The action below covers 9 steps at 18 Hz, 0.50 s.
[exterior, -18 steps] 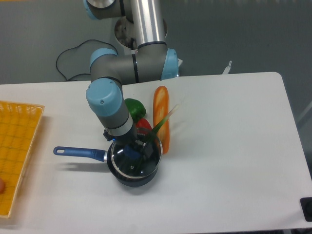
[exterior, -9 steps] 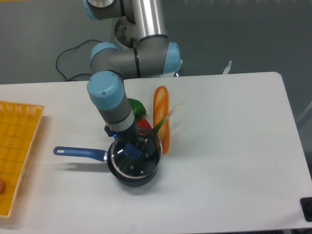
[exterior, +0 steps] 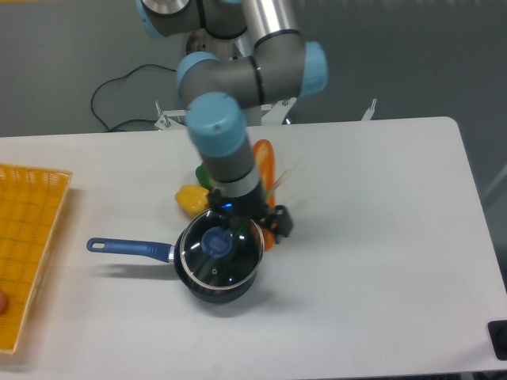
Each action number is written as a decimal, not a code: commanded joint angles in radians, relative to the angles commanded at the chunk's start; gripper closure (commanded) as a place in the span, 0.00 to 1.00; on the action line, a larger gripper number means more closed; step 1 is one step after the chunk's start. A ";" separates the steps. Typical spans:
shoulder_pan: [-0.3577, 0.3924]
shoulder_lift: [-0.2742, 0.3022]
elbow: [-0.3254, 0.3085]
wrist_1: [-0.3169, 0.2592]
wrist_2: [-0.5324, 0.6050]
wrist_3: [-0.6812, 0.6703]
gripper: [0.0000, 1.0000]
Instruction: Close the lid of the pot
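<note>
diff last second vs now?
The gripper has let go of the pot lid's blue knob and swung away to the right, beside the pot. That uncovers a yellow item behind the pot. The pot lid, pot and blue handle stayed put.

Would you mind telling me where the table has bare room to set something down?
Bare patches: the right half of the table, and the front strip below the pot. Crowded: behind the pot, where the gripper, baguette and yellow pepper cluster. The yellow basket fills the left edge.
</note>
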 joint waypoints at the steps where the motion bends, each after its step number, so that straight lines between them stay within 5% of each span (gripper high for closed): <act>1: 0.028 0.005 0.000 0.000 -0.012 0.031 0.00; 9: 0.242 0.009 -0.003 0.000 -0.086 0.307 0.00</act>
